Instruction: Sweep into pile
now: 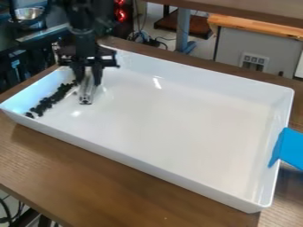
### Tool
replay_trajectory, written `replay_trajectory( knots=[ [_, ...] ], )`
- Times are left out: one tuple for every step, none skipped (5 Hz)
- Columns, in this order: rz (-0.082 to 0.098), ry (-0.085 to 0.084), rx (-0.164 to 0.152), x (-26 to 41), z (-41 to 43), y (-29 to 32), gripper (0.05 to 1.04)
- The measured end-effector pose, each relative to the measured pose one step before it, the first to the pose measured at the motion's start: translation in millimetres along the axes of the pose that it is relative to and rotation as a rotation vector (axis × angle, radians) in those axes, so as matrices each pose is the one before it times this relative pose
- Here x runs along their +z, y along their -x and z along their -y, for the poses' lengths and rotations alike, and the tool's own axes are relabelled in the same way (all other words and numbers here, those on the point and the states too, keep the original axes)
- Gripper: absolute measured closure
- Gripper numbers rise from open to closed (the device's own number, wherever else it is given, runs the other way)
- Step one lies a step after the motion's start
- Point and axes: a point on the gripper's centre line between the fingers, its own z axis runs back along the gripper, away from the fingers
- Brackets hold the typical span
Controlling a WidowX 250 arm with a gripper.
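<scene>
End effector (88,82) closed on grey bar (86,95) beside dark pieces (51,100); I should sweep low along their line, using short strokes.

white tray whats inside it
Inside the white tray lie dark pieces in a line near one short wall, with a silvery tool held by the gripper beside them. Whatever the tool covers is hidden.

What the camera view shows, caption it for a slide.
Black gripper holding a gray bar beside a line of dark pieces in a white tray.
</scene>
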Motion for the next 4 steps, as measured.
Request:
replay_trajectory(
  knots=[
    [-0.0030, -0.1023, -0.0878, 3.84, -10.64, -5.88, 0.714],
    [-0.0017, -0.0185, -0.0723, 3.13, 0.76, -0.78, 0.713],
    [0.0126, -0.0085, -0.0480, 5.59, 7.63, -0.83, 0.714],
    [0.0828, 0.0208, -0.0312, 35.83, 19.03, -3.61, 0.713]
  ],
)
